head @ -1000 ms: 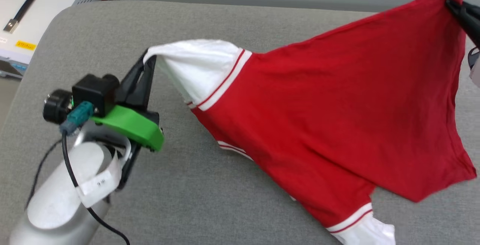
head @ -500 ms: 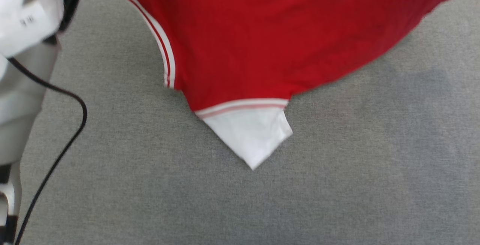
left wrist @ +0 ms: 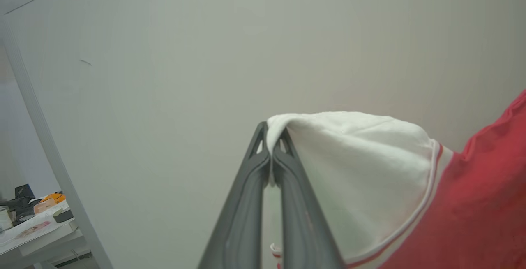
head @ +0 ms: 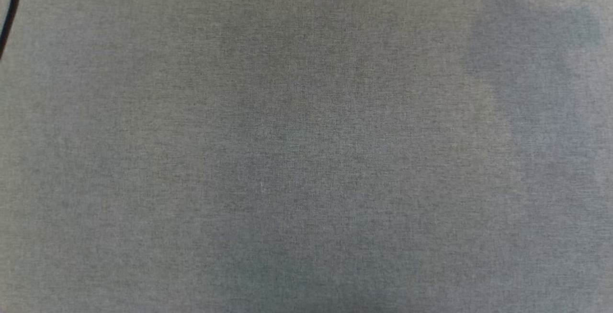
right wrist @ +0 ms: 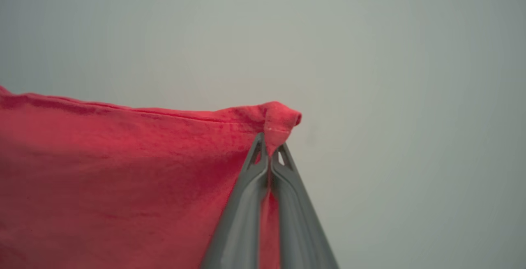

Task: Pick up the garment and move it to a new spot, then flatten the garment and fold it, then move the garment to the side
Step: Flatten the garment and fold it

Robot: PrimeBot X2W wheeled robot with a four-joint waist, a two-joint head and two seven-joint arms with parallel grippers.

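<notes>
Red cloth is pinched at a hem corner between the right gripper's (right wrist: 269,147) closed fingers, and the left gripper (left wrist: 271,143) is shut just as tight on the tip of a white sleeve (left wrist: 361,166). The garment (right wrist: 102,170) stretches between them, seemingly aloft. Its long axis runs arm to arm, so neither arm is nearer. In the head view lies the grey fabric surface (head: 306,160), where a black cable (head: 10,11) at the left edge is the one likely snag. Beyond — a plain wall (left wrist: 185,55), a cluttered desk (left wrist: 33,228).

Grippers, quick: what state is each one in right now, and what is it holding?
Left gripper: closed on the garment, at its white sleeve.
Right gripper: closed on the garment, at a red hemmed corner.
</notes>
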